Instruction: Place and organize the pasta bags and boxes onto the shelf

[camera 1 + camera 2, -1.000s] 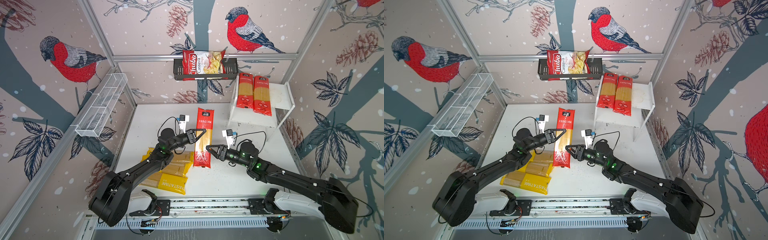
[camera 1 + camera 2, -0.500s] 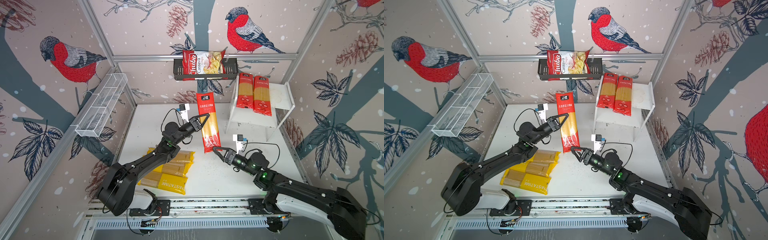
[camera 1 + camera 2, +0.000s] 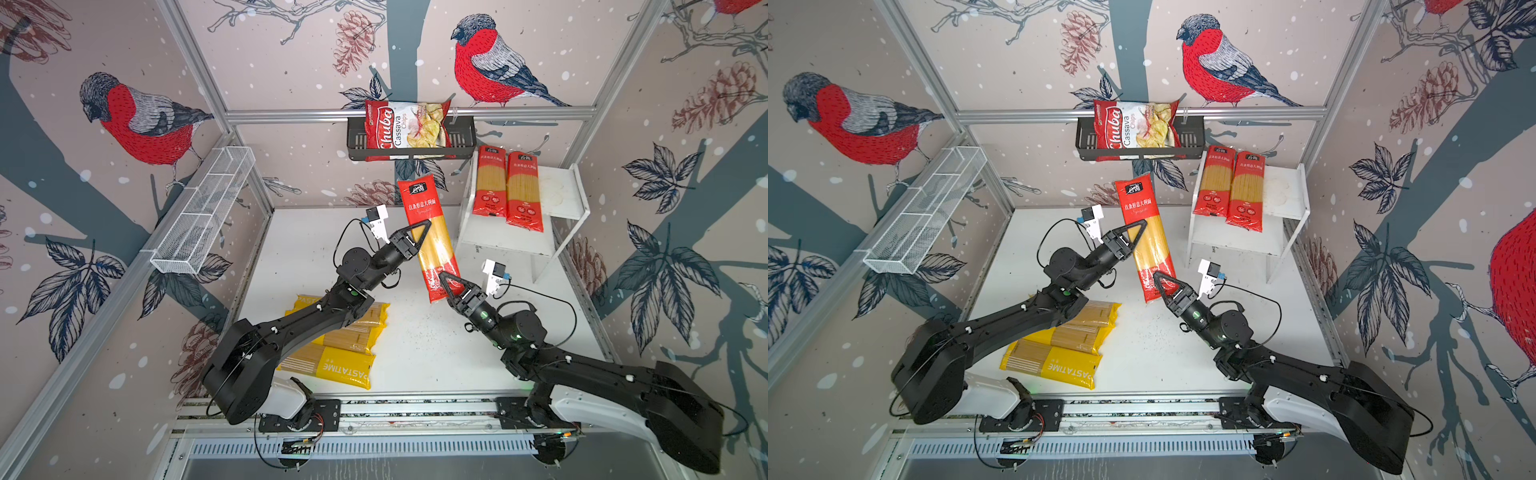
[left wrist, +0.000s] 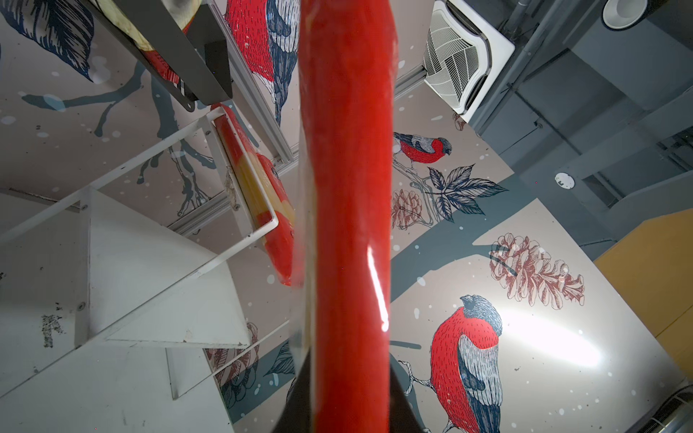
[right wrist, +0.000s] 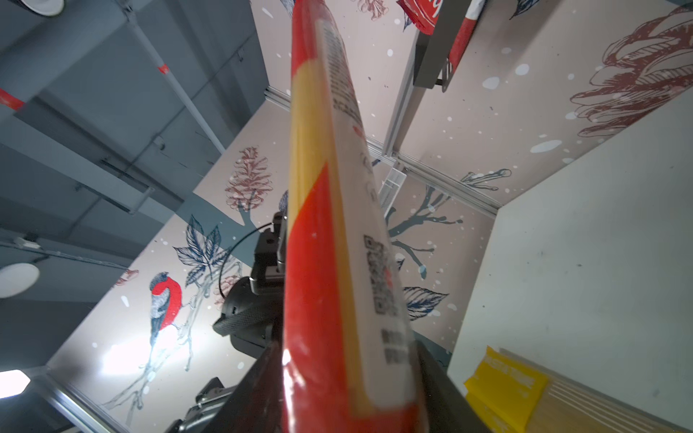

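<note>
One red pasta packet (image 3: 432, 224) (image 3: 1148, 224) hangs tilted in the air above the table, left of the white shelf (image 3: 561, 191) (image 3: 1283, 191). My left gripper (image 3: 424, 232) (image 3: 1138, 232) is shut on its middle. My right gripper (image 3: 446, 282) (image 3: 1160, 280) is closing on its lower red end. The left wrist view shows the packet (image 4: 348, 225) edge-on between the jaws, with the shelf (image 4: 150, 262) beside it. In the right wrist view the packet (image 5: 330, 262) fills the gap between both jaws. Two red packets (image 3: 507, 187) lie side by side on the shelf's top board. Yellow packets (image 3: 340, 361) (image 3: 1059, 361) lie stacked under the left arm.
A black wall basket (image 3: 461, 143) with a Chuba chips bag (image 3: 405, 124) hangs on the back wall above the shelf. A white wire basket (image 3: 203, 212) is fixed to the left wall. The shelf's lower board (image 3: 507, 241) is bare.
The left gripper has lifted the red packet off the table, up and back toward the shelf. The right gripper let go, followed it and is now closing on its lower end.
</note>
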`<state>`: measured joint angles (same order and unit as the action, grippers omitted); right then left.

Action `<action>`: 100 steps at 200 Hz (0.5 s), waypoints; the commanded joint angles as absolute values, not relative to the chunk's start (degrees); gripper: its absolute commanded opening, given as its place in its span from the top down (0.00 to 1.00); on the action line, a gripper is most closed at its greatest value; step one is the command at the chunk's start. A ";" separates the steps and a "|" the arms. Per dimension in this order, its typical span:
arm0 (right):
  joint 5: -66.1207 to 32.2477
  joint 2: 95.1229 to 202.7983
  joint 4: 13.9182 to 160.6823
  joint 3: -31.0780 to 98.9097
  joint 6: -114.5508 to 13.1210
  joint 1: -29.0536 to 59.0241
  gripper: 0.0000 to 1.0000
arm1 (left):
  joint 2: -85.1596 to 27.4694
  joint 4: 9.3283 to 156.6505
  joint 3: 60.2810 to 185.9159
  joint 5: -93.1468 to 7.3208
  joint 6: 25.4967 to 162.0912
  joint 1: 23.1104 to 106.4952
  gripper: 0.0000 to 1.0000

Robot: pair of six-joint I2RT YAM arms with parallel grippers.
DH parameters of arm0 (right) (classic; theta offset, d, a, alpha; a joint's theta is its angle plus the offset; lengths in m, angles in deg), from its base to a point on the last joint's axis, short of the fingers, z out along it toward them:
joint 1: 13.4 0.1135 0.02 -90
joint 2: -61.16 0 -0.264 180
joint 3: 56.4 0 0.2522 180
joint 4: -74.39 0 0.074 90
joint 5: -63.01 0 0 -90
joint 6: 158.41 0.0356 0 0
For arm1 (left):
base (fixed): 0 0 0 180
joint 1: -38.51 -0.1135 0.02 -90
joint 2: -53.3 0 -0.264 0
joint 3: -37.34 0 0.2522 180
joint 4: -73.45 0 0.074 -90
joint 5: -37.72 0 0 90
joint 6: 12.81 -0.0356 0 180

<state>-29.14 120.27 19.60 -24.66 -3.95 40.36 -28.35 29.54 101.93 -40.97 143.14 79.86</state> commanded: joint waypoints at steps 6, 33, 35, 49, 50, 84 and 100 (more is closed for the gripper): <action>-32.83 120.52 13.09 -24.48 -4.04 40.63 0.53 | -28.09 20.75 103.04 -42.37 142.79 80.51 0.91; -32.70 121.43 13.73 -22.83 -5.02 40.50 0.66 | -28.69 20.86 103.57 -41.31 142.45 80.78 0.90; -32.77 121.40 13.78 -22.72 -5.15 40.55 0.67 | -28.74 20.88 103.59 -41.26 142.41 80.79 0.89; -33.01 121.38 14.01 -22.21 -5.84 40.46 0.74 | -28.63 20.92 103.73 -40.78 142.41 80.84 0.87; -33.08 121.37 14.08 -22.14 -5.88 40.43 0.75 | -28.58 20.93 103.74 -40.69 142.36 80.86 0.87; -34.08 120.25 16.60 -20.56 -7.67 40.48 0.82 | -27.22 23.04 104.32 -40.34 141.01 80.88 0.71; -34.86 119.83 16.92 -19.92 -8.29 40.27 0.86 | -26.62 23.62 104.50 -40.09 140.43 80.82 0.62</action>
